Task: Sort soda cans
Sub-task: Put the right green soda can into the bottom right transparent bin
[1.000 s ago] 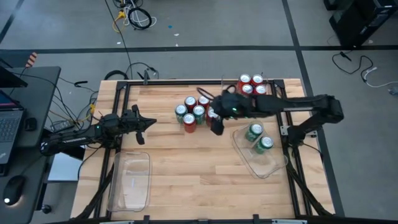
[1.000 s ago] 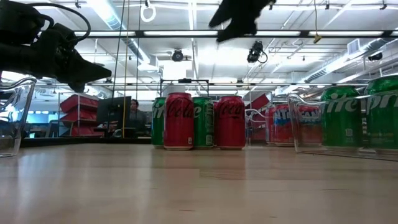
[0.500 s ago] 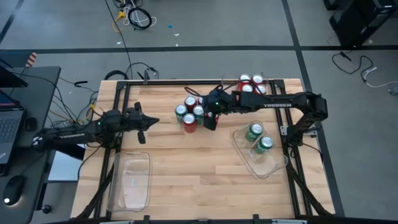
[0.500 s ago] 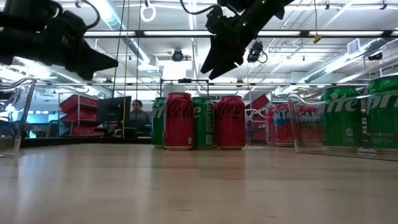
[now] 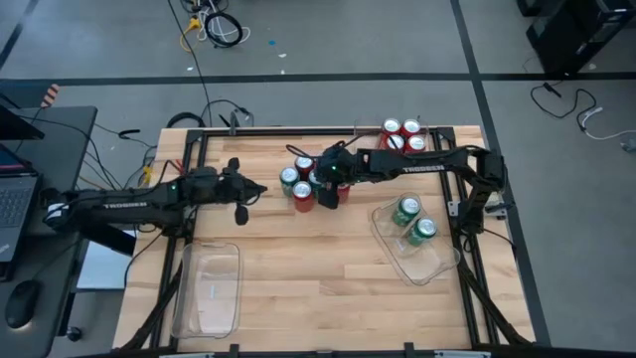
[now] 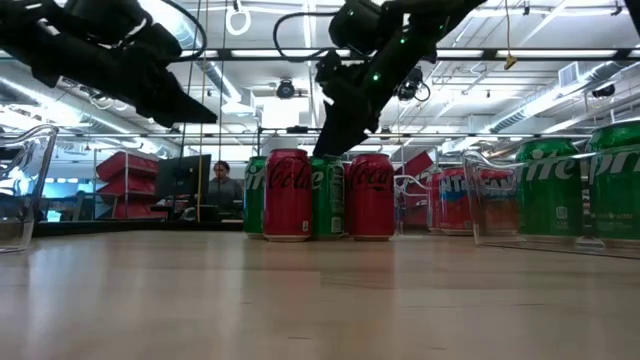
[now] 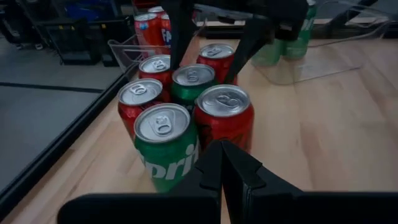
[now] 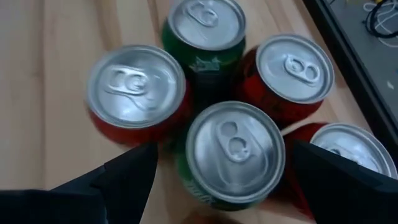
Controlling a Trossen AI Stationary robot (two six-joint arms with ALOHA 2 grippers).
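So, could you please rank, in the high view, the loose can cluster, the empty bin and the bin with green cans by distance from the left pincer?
1. Loose can cluster, mid-table, just beyond the left pincer.
2. Empty bin, near-left.
3. Bin with green cans, right side.

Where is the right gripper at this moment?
High view: the right gripper is over the loose can cluster at the table's middle back, fingers open astride a green can.

You had a cluster of cans (image 5: 305, 180) standing mid-table toward the back, with the right gripper (image 5: 327, 186) directly over it and the left gripper (image 5: 250, 192) just to its left. Two cans lay in the right bin (image 5: 433, 264); four more cans (image 5: 401, 135) stood at the back right.
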